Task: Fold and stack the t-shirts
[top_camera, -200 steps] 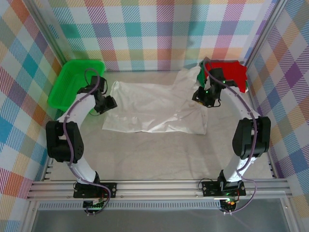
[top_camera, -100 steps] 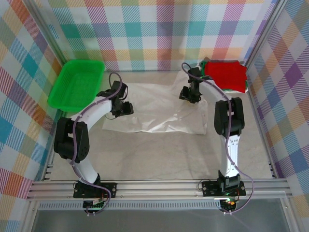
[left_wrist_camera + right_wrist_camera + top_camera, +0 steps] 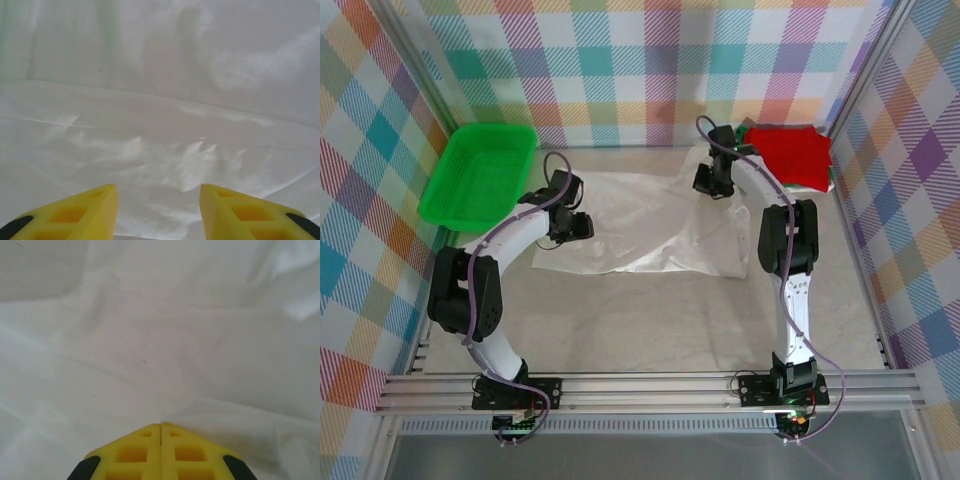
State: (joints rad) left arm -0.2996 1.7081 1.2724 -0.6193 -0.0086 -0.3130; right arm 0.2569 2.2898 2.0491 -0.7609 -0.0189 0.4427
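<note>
White arms point(image 3: 505, 236), black joints point(image 3: 782, 246), purple cables point(image 3: 470, 288), yellow-fingered left hand point(image 3: 157, 191)

Bright, even overhead light fills the top view, which is sharp, with only soft, short shadows on the tabletop point(image 3: 650, 320). In the 2 wrist views the white t-shirt point(image 3: 160, 100) looks washed out, its creases faint grey, the nearest cloth slightly blurred.

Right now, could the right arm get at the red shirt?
Probably yes: the red t-shirt lies close beside the right gripper, nothing between them. But its fingers are shut, holding nothing above the white t-shirt, so it must open them first.
</note>
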